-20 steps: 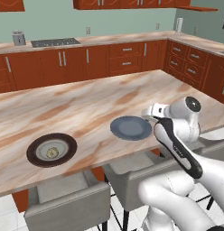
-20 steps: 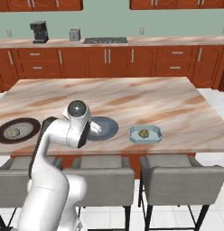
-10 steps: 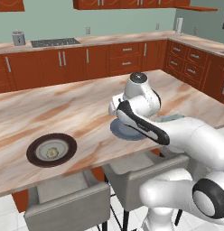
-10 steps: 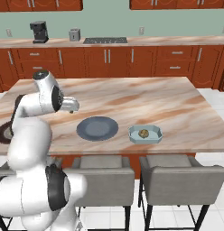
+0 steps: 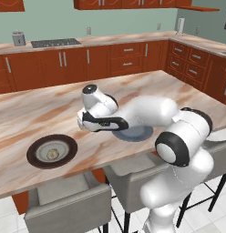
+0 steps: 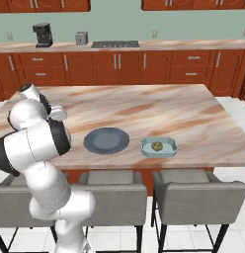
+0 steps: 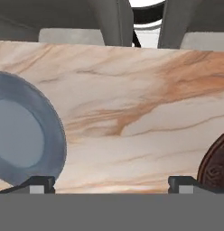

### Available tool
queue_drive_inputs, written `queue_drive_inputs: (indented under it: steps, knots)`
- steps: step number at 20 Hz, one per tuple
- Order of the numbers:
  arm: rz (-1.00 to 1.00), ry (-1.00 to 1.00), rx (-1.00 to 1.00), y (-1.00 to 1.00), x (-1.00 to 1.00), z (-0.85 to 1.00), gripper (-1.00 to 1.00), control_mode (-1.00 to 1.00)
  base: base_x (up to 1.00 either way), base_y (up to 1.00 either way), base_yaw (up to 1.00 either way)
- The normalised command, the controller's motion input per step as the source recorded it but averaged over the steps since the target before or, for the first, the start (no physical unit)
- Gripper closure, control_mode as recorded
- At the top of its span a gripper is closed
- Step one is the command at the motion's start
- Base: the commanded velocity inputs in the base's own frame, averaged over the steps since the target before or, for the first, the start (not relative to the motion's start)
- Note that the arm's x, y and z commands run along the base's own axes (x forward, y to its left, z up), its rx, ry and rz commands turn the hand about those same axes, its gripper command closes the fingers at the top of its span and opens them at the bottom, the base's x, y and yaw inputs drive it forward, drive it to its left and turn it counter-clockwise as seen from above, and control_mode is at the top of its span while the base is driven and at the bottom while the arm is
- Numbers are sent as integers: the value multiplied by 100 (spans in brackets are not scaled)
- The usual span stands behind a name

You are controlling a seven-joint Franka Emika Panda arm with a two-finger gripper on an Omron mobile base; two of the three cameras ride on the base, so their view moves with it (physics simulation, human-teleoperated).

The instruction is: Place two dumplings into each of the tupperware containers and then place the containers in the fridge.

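Counter (image 5: pixel 42 113): dumpling (image 5: pixel 52 154) left of tool (image 5: pixel 80 123) (open)

Table (image 6: pixel 159 106) carries three things in a row near its front edge. In right base view: round plate (image 6: pixel 106 140) in the middle, tupperware container (image 6: pixel 159 147) just to its right with one dumpling (image 6: pixel 156 146) in it. In left base view: dark-rimmed plate (image 5: pixel 52 151) well to the left, a dumpling (image 5: pixel 53 154) on it. Chairs (image 6: pixel 199 198) stand before the table; cabinets (image 6: pixel 144 66) run behind it.
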Motion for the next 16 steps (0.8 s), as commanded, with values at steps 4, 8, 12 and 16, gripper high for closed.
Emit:
queue_drive_inputs:
  steps: [4, 8, 12, 16]
  knots:
    - [68, -1, 2, 100, 0, -37, -100, -100, 0, 0, 0]
    - [73, 1, 4, 100, 0, -26, -100, -100, 0, 0, 0]
    - [58, 26, 1, 100, 0, -18, -100, -100, 0, 0, 0]
    - [35, 45, -4, 100, 0, -2, -100, -100, 0, 0, 0]
